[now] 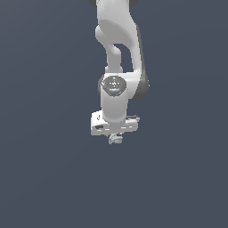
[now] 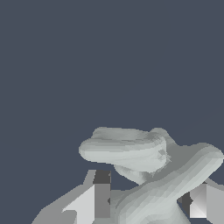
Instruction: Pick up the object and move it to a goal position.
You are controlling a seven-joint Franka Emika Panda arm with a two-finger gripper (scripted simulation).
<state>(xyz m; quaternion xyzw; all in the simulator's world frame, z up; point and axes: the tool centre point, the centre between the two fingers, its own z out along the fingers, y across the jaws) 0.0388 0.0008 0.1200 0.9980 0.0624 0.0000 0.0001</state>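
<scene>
The object (image 1: 116, 138) is a tiny pale grey-green angular piece, seen just below the white gripper hand in the exterior view. In the wrist view the object (image 2: 144, 166) fills the space between the two fingers and looks lumpy and zigzag. One finger (image 2: 98, 199) stands on one side of it and the other finger (image 2: 199, 201) on the other side, both pressed against it. My gripper (image 1: 115, 136) is shut on the object. The fingertips are mostly hidden behind the hand in the exterior view.
The white arm (image 1: 118, 53) comes down from the top middle of the exterior view. The ground (image 1: 44, 156) is a plain dark blue-grey surface all around, with no other objects in view.
</scene>
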